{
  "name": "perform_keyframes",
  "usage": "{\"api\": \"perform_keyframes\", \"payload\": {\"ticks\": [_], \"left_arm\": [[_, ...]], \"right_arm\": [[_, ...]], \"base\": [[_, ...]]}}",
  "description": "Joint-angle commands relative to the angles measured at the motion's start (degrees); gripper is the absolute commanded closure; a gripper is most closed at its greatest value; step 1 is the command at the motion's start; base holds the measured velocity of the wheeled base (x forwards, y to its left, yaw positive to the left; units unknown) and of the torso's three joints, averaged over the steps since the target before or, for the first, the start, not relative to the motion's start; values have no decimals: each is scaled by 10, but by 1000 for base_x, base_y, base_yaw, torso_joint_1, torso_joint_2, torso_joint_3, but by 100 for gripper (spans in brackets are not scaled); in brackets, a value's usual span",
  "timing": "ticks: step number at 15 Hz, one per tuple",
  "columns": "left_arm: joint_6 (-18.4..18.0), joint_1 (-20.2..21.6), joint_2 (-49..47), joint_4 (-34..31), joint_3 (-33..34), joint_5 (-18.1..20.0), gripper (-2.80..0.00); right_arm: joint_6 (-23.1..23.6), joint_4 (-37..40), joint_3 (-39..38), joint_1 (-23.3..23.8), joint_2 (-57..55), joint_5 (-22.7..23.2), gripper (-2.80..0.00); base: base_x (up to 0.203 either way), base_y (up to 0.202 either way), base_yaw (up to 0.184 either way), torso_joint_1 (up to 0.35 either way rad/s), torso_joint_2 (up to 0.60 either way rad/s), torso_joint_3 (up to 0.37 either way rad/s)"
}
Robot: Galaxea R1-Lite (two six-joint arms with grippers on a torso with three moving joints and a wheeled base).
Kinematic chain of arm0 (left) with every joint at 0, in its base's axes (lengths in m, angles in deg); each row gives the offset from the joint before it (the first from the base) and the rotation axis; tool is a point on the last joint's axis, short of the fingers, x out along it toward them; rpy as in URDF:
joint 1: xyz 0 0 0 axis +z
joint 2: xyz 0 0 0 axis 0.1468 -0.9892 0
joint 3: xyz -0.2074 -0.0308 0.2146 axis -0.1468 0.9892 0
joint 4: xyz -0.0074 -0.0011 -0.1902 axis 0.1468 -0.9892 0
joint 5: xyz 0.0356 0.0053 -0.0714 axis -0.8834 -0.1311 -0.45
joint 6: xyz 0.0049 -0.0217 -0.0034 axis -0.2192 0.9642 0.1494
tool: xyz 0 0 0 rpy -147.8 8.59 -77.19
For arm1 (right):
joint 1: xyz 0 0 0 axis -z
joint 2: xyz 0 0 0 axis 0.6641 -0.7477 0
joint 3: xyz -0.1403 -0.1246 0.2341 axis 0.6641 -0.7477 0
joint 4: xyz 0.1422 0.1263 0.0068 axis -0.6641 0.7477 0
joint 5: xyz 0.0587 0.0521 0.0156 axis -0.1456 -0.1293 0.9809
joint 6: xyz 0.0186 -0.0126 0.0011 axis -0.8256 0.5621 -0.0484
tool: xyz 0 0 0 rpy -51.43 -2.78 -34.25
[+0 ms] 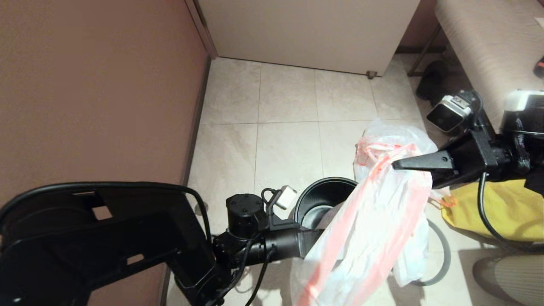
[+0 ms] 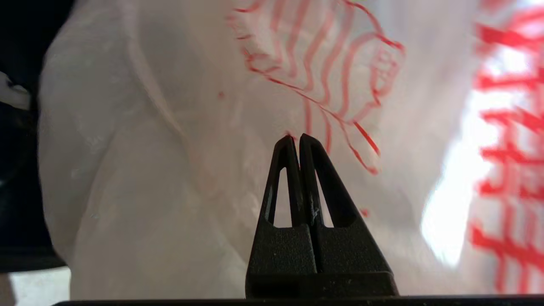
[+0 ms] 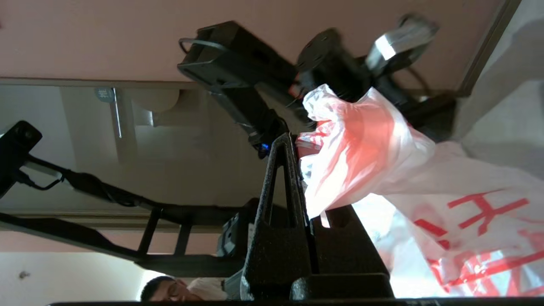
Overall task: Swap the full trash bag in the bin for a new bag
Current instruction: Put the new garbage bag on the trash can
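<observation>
**New bag held over the bin by both tools**

One new bag, limp and translucent with a pink-red drawstring hem, hangs stretched on a slant between the two arms, its long axis running from the right tool above down toward the left arm near the floor. One bin stands on the tiled floor directly beneath and slightly behind the bag, its black glossy inside partly showing. The right tool is clamped on the bag's hem. The left tool has its jaws together against the plastic; whether film is pinched between them cannot be told. The left arm is nearer the bin's mouth. The judgement: the bag must be opened and lowered into the bin. One yellow fabric bag lies just beside, to the right. One full trash bag is visible on the floor behind the new bag.
</observation>
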Motion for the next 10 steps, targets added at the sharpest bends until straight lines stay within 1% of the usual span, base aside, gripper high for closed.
{"api": "perform_keyframes", "payload": {"ticks": [1,2,3,5,6,7,8,10], "left_arm": [[3,0,55,17,54,10,0],[5,-2,71,31,78,13,0],[15,-8,87,56,106,14,0],[52,-27,121,114,148,14,0],[57,-33,139,120,160,14,0],[60,-34,144,123,169,13,0],[61,-25,137,123,171,13,0],[60,3,119,124,171,12,0]], "right_arm": [[-3,-2,41,-6,-47,4,0],[-3,-2,44,-11,-54,3,0],[-3,-2,44,-23,-58,3,0],[-3,-2,44,-45,-61,-9,0],[-3,-2,44,-63,-64,-29,0],[-3,-4,44,-67,-78,-49,0],[-2,-20,44,-67,-99,-65,0],[-2,-105,41,-38,-140,-75,0]], "base": [[0,0,0,0,0,0],[0,0,0,0,0,0],[0,0,0,0,0,0],[0,0,0,0,0,0],[0,0,0,0,0,0],[0,0,0,0,0,0],[0,0,0,0,0,0],[0,0,0,0,0,0]]}}
